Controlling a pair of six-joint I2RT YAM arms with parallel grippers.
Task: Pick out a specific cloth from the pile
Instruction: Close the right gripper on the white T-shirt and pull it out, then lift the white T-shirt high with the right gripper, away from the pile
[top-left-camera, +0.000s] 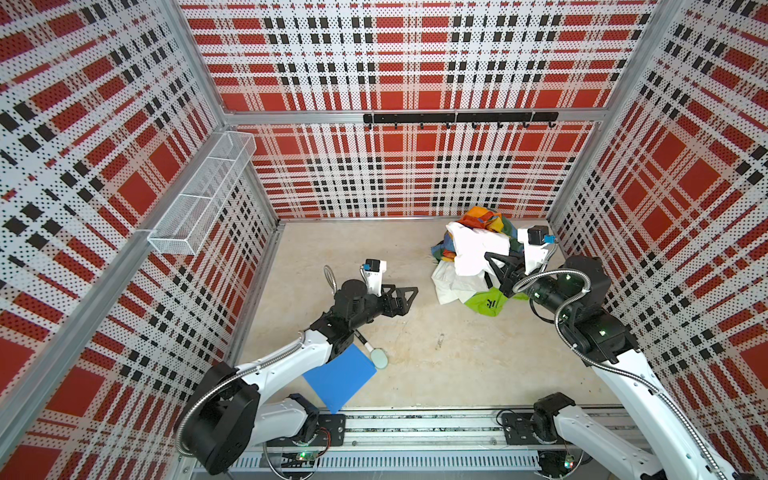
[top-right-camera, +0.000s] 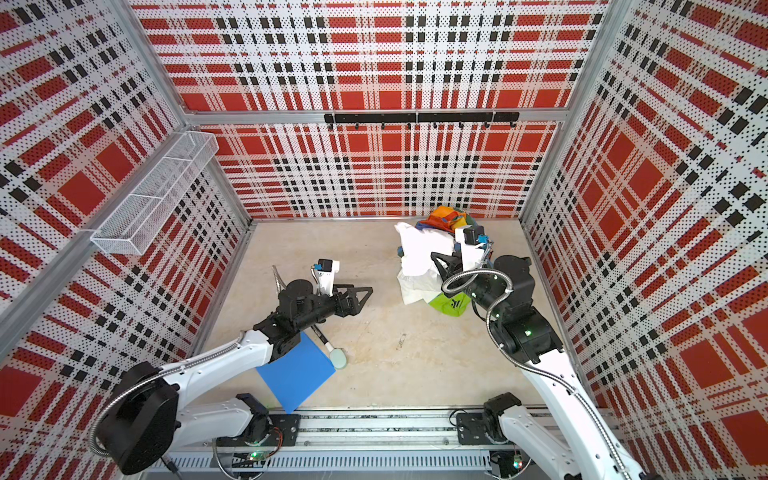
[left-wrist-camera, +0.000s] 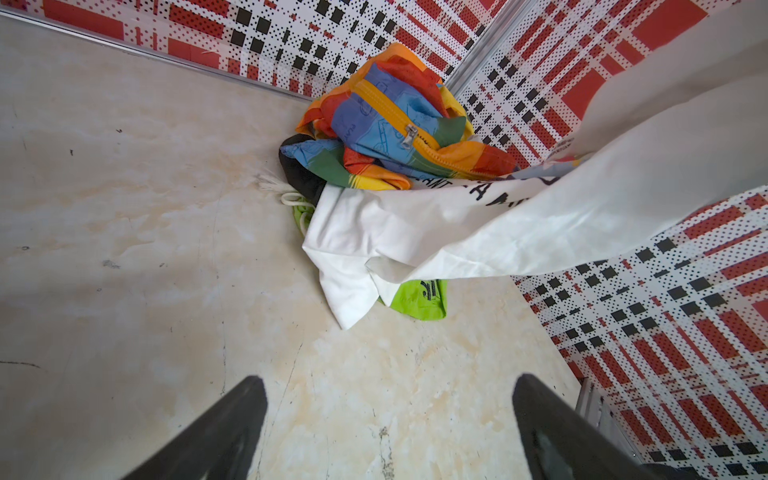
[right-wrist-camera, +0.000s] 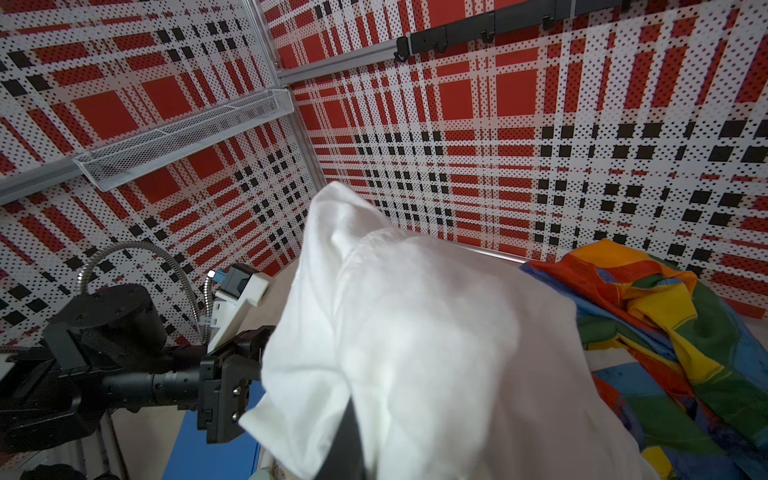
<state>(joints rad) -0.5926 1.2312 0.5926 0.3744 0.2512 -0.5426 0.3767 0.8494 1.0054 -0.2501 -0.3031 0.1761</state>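
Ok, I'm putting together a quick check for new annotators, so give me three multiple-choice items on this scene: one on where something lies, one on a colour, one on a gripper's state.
1. Where does the pile lie?
A. In the wire basket on the wall
B. On the blue sheet
C. In the far right corner of the table

2. What colour is the garment with the black logo at the pile's near edge?
A. Lime-green
B. Red
C. Blue

3. How is the left gripper?
A. Shut on the white cloth
B. Open, holding nothing
C. Shut on the blue sheet

Key: 1 C, both top views show the pile in that corner. 2 A, the logo sits on bright green fabric. 3 B, the left wrist view shows its fingers wide apart over bare table.
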